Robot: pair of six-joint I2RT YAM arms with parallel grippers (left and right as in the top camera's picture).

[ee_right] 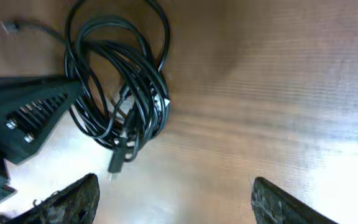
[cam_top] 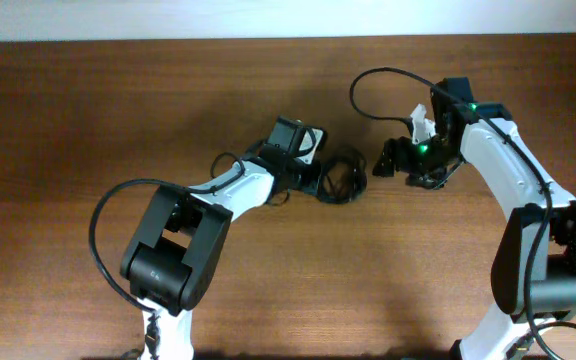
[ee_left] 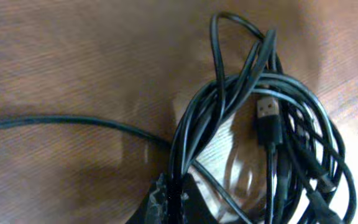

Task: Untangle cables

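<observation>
The cables (cam_top: 343,177) are a tight coil of thin black cords lying mid-table between the two arms. In the left wrist view the coil (ee_left: 272,137) fills the right half, with a USB plug (ee_left: 267,115) inside it. My left gripper (ee_left: 169,202) is shut on strands at the coil's left edge; overhead it (cam_top: 320,180) sits just left of the coil. In the right wrist view the coil (ee_right: 120,81) lies at upper left, with the left gripper's fingers against it. My right gripper (ee_right: 176,199) is open and empty, a little to the right of the coil (cam_top: 386,160).
The wooden table (cam_top: 88,120) runs to a pale wall at the back edge. A thicker black arm cable (cam_top: 383,85) loops above the right arm. Another arm cable (cam_top: 103,215) curves beside the left arm's base.
</observation>
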